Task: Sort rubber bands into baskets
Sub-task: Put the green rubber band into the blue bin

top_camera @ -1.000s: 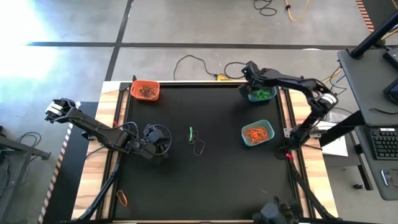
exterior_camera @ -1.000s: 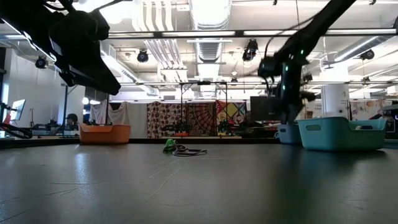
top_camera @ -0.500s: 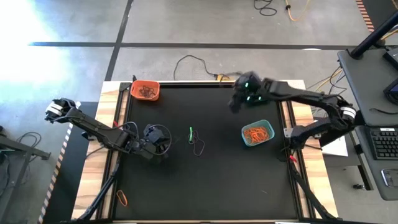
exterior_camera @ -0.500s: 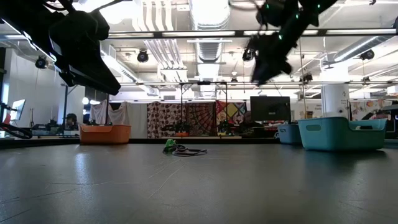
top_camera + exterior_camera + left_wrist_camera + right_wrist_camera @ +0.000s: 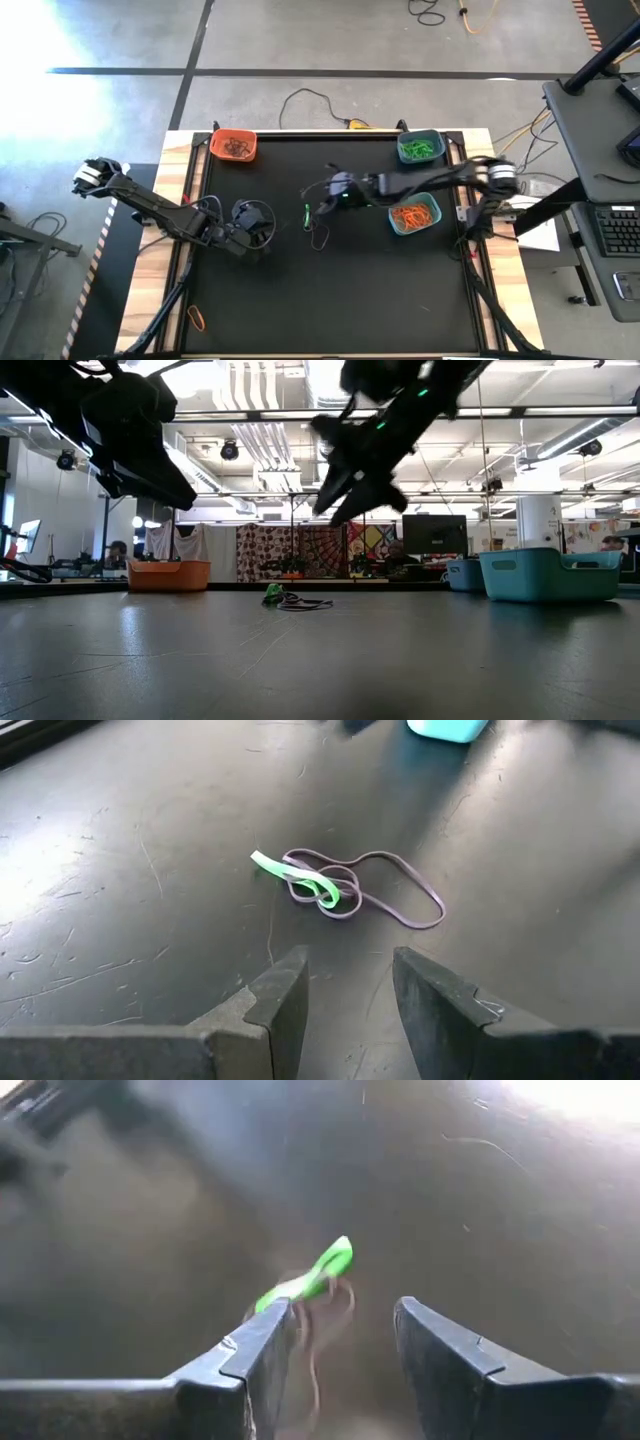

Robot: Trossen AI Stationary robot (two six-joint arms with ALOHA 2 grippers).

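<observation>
Black matting is filling your near half of the table (image 5: 330, 300); a lone orange rubber band (image 5: 197, 319) is lying on the mat at the near left corner; farther in, your left gripper (image 5: 268, 232) is hanging above the mat on the left side, its fingers (image 5: 290, 995) standing apart with nothing between them; just beyond it, at mid-table, a green band (image 5: 307, 214) is lying tangled with a dark band (image 5: 320, 238), the two touching; your right gripper (image 5: 322, 205) is reaching in from the right and hovering over that tangle, clear of the mat in the low view, its fingers (image 5: 262, 1342) parted and gripping nothing; to its right the blue basket (image 5: 414, 214) is holding orange bands; at the far edge you are seeing the orange basket (image 5: 233, 146) with dark bands on the left and the teal basket (image 5: 420, 147) with green bands on the right.
</observation>
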